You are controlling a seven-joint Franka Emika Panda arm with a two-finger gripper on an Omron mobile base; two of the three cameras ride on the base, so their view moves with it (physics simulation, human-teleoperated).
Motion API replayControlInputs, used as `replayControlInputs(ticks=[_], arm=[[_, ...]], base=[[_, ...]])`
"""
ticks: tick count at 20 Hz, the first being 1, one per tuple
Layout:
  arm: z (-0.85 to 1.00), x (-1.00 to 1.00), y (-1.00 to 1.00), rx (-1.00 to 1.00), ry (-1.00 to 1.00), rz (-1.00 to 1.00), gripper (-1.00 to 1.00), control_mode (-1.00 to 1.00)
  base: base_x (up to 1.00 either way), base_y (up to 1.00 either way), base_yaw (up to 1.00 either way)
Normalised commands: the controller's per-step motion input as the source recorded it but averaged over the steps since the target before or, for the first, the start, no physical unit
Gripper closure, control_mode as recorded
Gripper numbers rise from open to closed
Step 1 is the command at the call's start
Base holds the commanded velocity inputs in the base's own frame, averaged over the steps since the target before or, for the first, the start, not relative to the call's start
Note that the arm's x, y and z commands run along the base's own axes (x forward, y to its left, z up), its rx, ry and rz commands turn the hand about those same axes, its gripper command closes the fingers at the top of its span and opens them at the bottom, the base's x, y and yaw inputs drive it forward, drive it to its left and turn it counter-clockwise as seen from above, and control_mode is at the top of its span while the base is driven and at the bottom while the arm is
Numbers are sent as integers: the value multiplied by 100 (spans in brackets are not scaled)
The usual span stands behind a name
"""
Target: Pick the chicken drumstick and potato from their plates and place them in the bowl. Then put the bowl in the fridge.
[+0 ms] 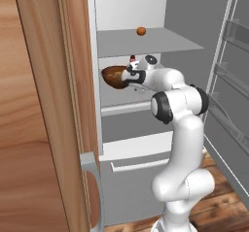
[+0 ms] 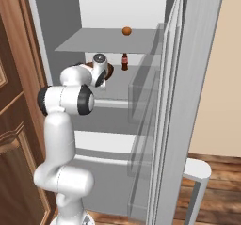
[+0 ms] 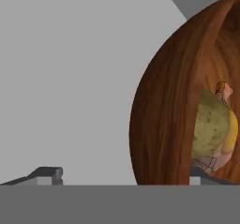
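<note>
With its fingers spread wide, the hand [image 3: 125,175] straddles the rim of the bowl [image 3: 164,110].
One fingertip [image 3: 47,174] sits outside the wall, the other inside, neither visibly pressing; the potato [image 3: 211,129] and drumstick [image 3: 229,124] lie in the bowl [image 1: 113,75], which stands on the fridge [image 1: 185,12] middle shelf, a bottle [image 2: 124,61] near it, an orange [image 1: 141,30] on the shelf above.

Glossy white arm [image 1: 182,143], rounded segments, dark joints
</note>
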Motion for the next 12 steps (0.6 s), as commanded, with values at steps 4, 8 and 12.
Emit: replayControlInputs(ticks=[4,8,12], arm=[[20,-11,0,0,-7,2,-100,-100],[21,-28,0,0,-5,3,-100,-100],[19,-35,0,0,-1,1,-100,-100]], base=[[0,0,0],[0,0,0],[0,0,0]])
